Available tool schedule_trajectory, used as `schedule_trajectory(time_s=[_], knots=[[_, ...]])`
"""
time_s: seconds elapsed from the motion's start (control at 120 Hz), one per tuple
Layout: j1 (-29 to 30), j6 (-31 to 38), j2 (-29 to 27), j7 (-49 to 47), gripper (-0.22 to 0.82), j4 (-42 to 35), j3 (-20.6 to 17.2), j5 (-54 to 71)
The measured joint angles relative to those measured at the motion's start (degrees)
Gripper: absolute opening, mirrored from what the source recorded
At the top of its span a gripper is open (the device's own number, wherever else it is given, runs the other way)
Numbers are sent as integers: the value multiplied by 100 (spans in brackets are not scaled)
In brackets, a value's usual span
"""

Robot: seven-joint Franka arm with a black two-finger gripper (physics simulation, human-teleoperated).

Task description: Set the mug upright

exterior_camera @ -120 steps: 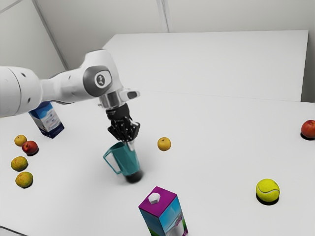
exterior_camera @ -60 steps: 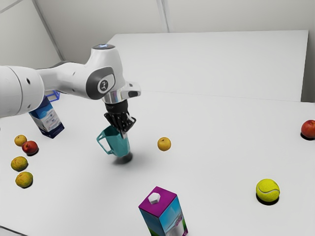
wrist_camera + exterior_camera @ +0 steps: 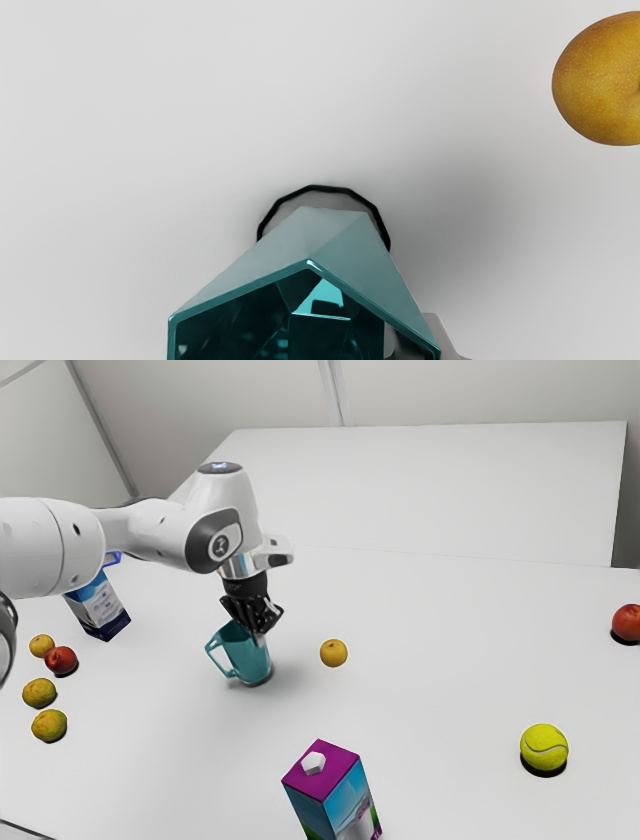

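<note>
- The mug (image 3: 243,656) is at the gripper (image 3: 259,639), its mouth up and its long axis close to vertical; I judge there may be a slight lean, the mouth toward the exterior view's left.
- The jaws stand narrow, pinching the mug's wall at the rim — one finger (image 3: 438,331) outside, the other inside the mouth.
- So the body lies off to one side of the grip, toward the exterior view's left, with the handle (image 3: 217,658) on its far side from the fingers.
- The base is at or just above the table (image 3: 430,690); I cannot tell whether it bears fully. The next move likely calls for settling it flat, then opening and rising straight up, as the inner finger could drag the rim.
- A yellow fruit (image 3: 333,652) sits near, beyond the gripped side; the purple-topped carton (image 3: 330,790) is farther off — room enough, the table's edges well apart.
</note>
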Motion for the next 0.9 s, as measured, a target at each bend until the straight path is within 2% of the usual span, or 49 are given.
schedule_trajectory(time_s=[0.05, 0.242, 0.392, 0.592, 0.9], knots=[[0, 10, 3, -4, -17, 0, 0, -8], [-1, 1, -62, -10, 24, -17, -8, -214], [2, -31, -269, -20, 43, -17, -11, -248], [-166, -57, -640, -7, 53, -25, 49, -260], [-195, -117, -859, 3, 59, 594, 106, -192]])
